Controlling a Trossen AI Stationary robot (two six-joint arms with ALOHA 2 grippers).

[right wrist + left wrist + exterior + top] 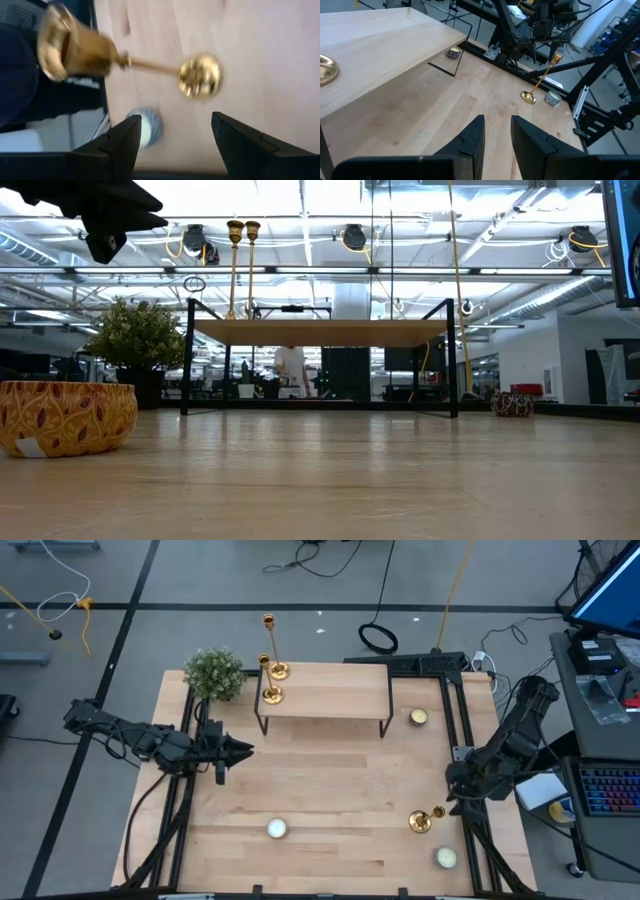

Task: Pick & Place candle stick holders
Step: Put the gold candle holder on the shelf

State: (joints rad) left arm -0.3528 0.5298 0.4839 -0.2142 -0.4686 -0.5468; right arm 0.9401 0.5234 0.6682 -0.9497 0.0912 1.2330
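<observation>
A bushy green plant [214, 673] is set at the counter's [320, 790] far left corner, beside a raised wooden shelf [325, 698] on black legs. Three round candles are spread out: front centre [277, 829], front right [446, 858], right of shelf [418, 717]. A patterned candle [65, 416] is seen close in low view.

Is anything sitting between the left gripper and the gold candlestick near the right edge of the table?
No. In the left wrist view, only bare light wooden tabletop lies between the slightly open left gripper and the leaning gold metal candlestick; the high view agrees.
</observation>
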